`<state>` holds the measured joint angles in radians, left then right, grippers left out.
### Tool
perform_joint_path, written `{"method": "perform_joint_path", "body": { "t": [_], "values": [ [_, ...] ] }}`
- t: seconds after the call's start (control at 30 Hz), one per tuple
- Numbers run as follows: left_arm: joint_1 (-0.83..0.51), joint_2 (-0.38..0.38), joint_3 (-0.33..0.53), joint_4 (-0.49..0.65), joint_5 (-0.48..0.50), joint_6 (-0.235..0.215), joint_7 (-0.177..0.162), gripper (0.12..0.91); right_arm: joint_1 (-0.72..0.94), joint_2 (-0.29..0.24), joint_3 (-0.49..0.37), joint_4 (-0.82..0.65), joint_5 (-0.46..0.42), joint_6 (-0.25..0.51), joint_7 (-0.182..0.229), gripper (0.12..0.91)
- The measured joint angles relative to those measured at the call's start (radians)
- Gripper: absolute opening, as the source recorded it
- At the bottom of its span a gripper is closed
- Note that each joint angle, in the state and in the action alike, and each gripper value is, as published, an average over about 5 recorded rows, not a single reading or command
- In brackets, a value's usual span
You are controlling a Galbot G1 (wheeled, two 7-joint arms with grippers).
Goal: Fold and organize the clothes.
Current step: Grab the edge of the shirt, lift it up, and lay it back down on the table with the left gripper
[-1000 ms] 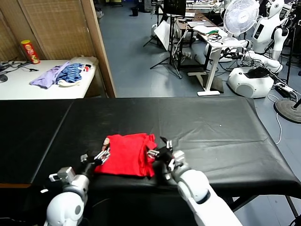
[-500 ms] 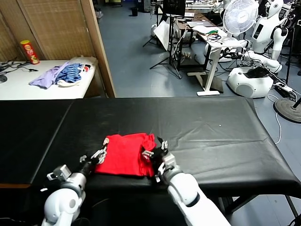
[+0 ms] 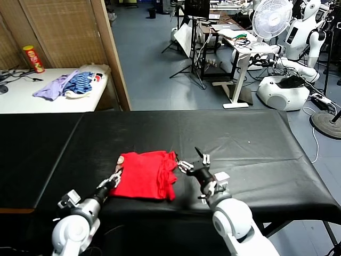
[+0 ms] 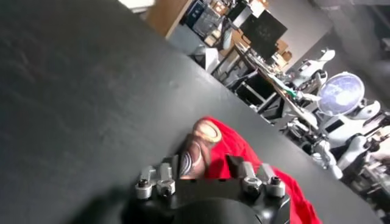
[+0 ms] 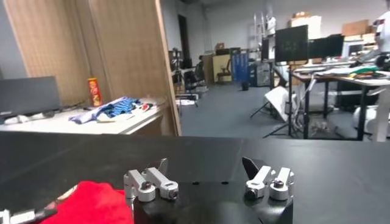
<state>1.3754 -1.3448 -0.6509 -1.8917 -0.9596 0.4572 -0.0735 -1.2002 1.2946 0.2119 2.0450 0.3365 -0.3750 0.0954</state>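
Nearest the robot, the left gripper (image 3: 114,177) lay low over the black tabletop (image 3: 240,154) at the near left corner of the folded red T-shirt (image 3: 144,173). In the left wrist view its jaws had drawn in around the shirt's edge, where a patch of brown-and-white print (image 4: 198,152) showed between them, but they were still closing on the cloth. The right gripper (image 3: 194,162) hung just beside the shirt's right edge, apart from it, with its jaws spread wide and nothing held; the right wrist view showed both fingers (image 5: 152,178) standing clear above the tabletop, with the red cloth off to one side. The T-shirt itself lay in a compact fold near the front edge of the tabletop, between the two grippers. Farther back on the left, a white table (image 3: 32,96) carried a heap of purple and blue-striped garments (image 3: 69,84) and a red can (image 3: 34,58).
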Motion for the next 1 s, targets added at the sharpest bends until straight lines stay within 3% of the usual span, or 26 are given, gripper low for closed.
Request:
{"method": "perform_joint_path", "body": {
  "t": [0.1, 0.27, 0.5, 0.77, 0.9, 1.0],
  "values": [
    [0.004, -0.005, 0.007, -0.003, 0.054, -0.014, -0.003, 0.175, -0.022, 0.004, 0.022, 0.020, -0.018, -0.016, 0.020, 0.798],
    [0.023, -0.011, 0.024, -0.036, 0.249, -0.071, -0.006, 0.152, -0.055, 0.014, 0.054, 0.045, -0.080, -0.096, 0.086, 0.798],
    [0.044, 0.030, 0.014, -0.082, 0.750, -0.141, 0.000, 0.146, -0.095, 0.017, 0.078, 0.061, -0.160, -0.130, 0.093, 0.798],
    [0.056, 0.158, -0.073, -0.127, 1.239, -0.229, 0.024, 0.146, -0.096, 0.022, 0.077, 0.063, -0.171, -0.136, 0.095, 0.798],
    [0.071, 0.204, -0.106, -0.175, 1.351, -0.219, 0.047, 0.146, -0.098, 0.032, 0.071, 0.065, -0.172, -0.141, 0.095, 0.798],
    [0.083, 0.205, -0.091, -0.216, 1.325, -0.181, 0.056, 0.146, -0.108, 0.037, 0.069, 0.072, -0.174, -0.142, 0.093, 0.798]
  ]
}}
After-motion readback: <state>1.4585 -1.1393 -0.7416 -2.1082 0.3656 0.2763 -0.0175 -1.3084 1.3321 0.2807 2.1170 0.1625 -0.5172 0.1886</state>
